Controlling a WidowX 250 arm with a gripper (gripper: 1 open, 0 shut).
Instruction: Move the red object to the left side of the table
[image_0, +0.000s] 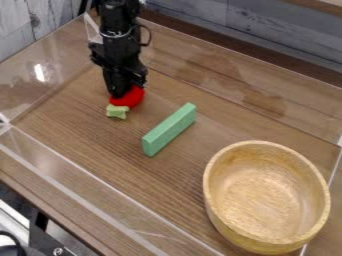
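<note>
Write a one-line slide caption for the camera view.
Gripper shut on the red object on the table, left of a green block and wooden bowl.
</note>
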